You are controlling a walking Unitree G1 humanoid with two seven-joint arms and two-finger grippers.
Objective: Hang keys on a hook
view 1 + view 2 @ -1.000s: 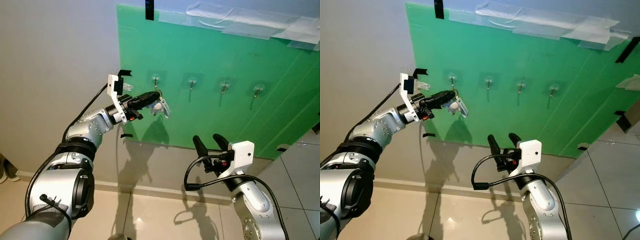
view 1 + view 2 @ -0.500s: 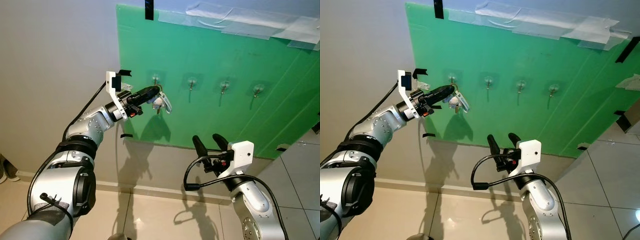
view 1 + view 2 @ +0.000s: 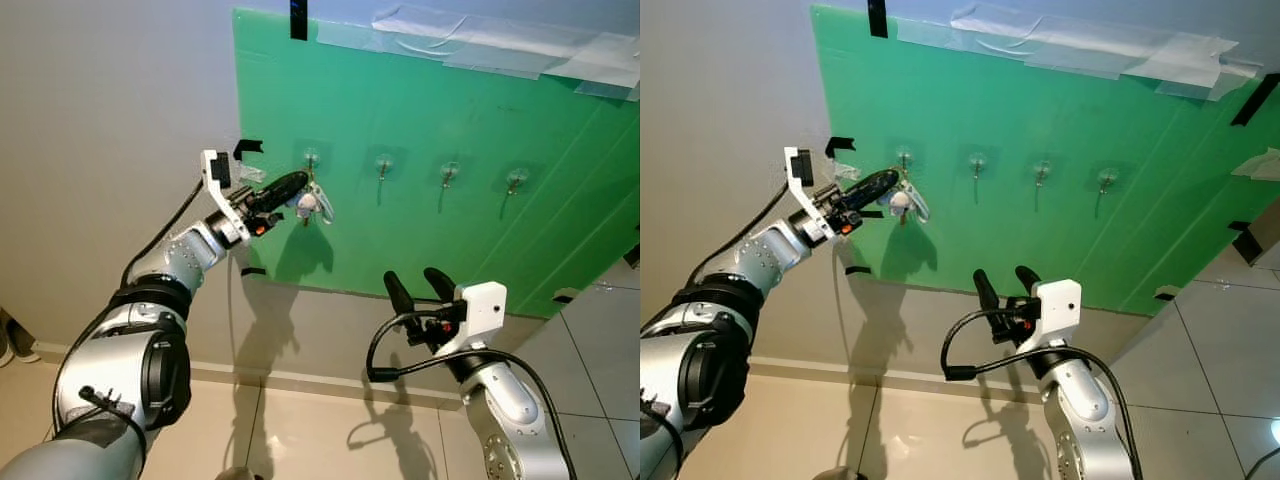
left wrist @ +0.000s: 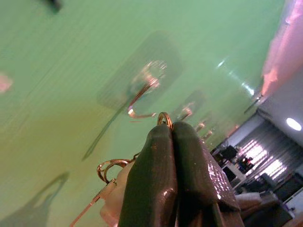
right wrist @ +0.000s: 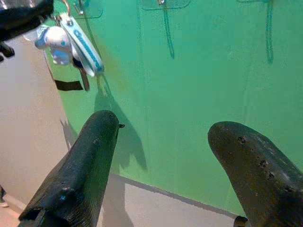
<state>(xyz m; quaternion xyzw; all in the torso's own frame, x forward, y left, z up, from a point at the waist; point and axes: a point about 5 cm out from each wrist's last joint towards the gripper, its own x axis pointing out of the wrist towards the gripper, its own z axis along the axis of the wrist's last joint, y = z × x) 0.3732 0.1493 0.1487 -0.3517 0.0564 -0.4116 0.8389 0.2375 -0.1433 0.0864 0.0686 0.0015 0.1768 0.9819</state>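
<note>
Against the grey wall hangs a green board (image 3: 450, 230), taped along its upper edge, bearing four clear adhesive hooks in one horizontal row. Left arm: raised and extended toward the board, elbow bent, wrist camera mount uppermost. Left gripper (image 3: 296, 181): fingers pressed together on the metal ring of the keys (image 3: 310, 203), as the left wrist view confirms, with the ring protruding between the two fingertips (image 4: 163, 142). The gripper tip lies just beside the leftmost hook (image 3: 312, 158); in the left wrist view the ring sits just below the hook's curved metal end, and whether ring and hook touch cannot be told. The keys comprise one bunch: a white charm, a pale blue-and-white tag and at least one dark key dangling beneath the fingers. The remaining three hooks (image 3: 384, 163) (image 3: 450, 171) (image 3: 516, 180) carry nothing. Right arm: held low in front of the body, forearm angled upward. Right gripper (image 3: 419, 288): two black fingers spread apart, holding nothing, pointing toward the lower part of the board, well apart from the keys.
</note>
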